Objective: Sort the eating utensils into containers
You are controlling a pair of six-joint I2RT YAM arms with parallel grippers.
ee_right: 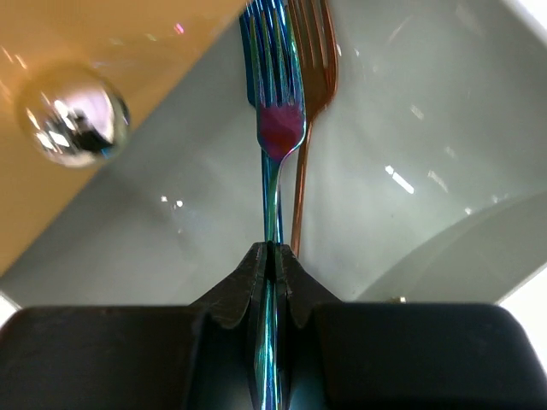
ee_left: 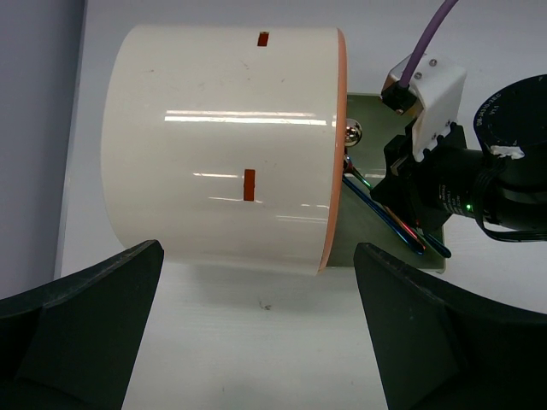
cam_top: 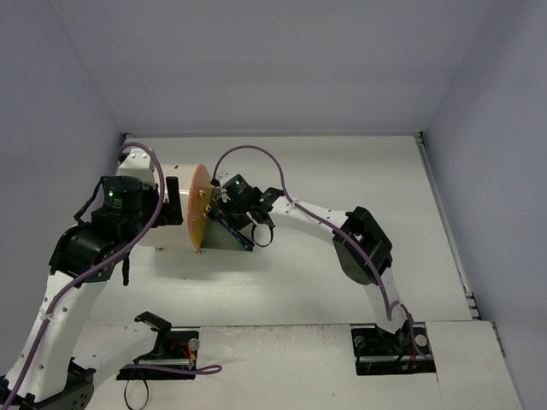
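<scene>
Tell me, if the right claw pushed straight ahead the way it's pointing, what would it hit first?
Probably the cabinet's orange front. The right gripper is shut on a blue fork, and the fork's tines lead toward that panel, just right of the knob. Depth is hard to judge here.

Left tool [ee_left: 258,248] hangs with jaws spread wide; right tool [ee_right: 273,249] reaches leftward, jaws pinched together.
</scene>
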